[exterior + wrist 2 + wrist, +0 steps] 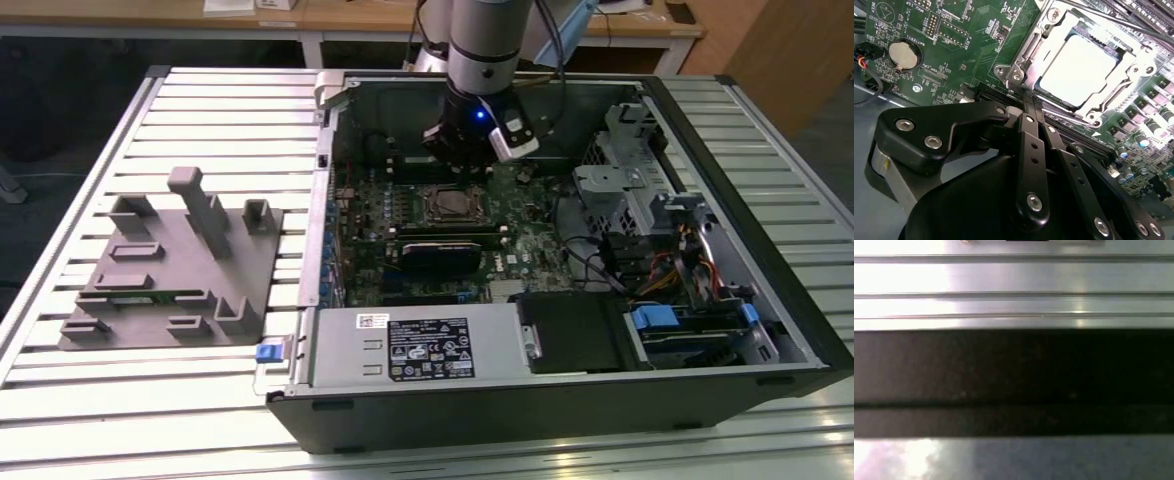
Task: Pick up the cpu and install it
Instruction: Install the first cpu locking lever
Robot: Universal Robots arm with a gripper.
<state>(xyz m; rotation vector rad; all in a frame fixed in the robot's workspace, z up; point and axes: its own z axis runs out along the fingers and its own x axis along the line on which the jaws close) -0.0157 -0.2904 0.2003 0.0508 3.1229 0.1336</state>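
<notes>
The cpu (1079, 70), a pale silver-white square, lies flat in the motherboard socket with a shiny metal frame (1021, 55) around its edges. In the exterior view the cpu (449, 205) sits near the middle of the green board inside the open computer case (747, 330). My gripper (462, 160) hangs just behind the socket, low over the board. In the second wrist view my gripper (1026, 102) has its black fingers (1030, 145) drawn together to a point, shut on nothing, with the tip a short way off the socket's edge.
A grey fixture (174, 270) with upright posts lies on the slatted table (80, 420) at the exterior view's left, a thin green memory strip (147, 295) on it. A white-labelled silver-grey box (427, 345) fills the case front. Drive cages and cables (654, 230) crowd the right. A coin battery (904, 54) sits on the board.
</notes>
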